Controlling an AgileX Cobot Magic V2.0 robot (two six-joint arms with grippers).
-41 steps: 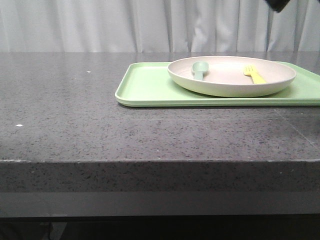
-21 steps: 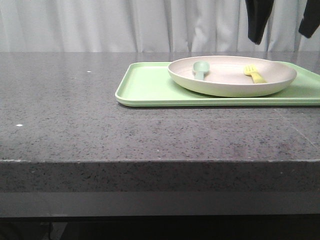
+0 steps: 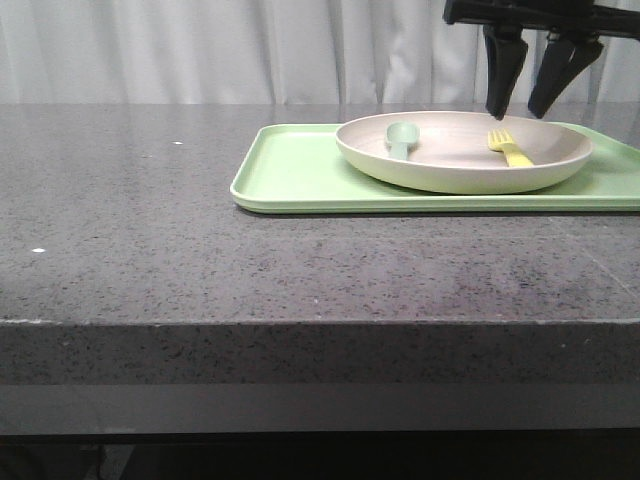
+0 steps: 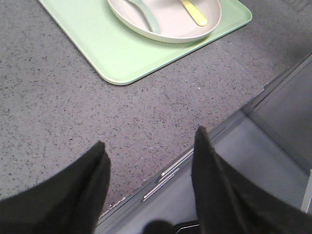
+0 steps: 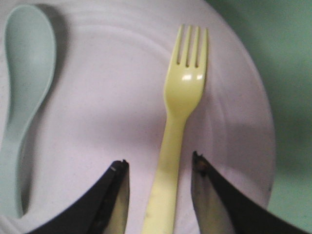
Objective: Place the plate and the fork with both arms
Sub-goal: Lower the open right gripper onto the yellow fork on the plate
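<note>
Moved: right fingers (image 3: 522, 112) have dropped lower over the plate (image 3: 463, 152) than half a second ago.
Right fingers: parted narrowly, one each side of the fork (image 5: 176, 131) handle, gripping nothing.
Fork: lies in the plate, beside the spoon (image 5: 22, 92).
Left fingers (image 4: 148, 161): partly open, empty, above bare bench (image 3: 150, 230).
Plate: on the tray (image 3: 300, 175), well apart from the left fingers.

Front view low, table-level; left wrist looks down from afar, right wrist close; all share plate (image 3: 463, 150).
</note>
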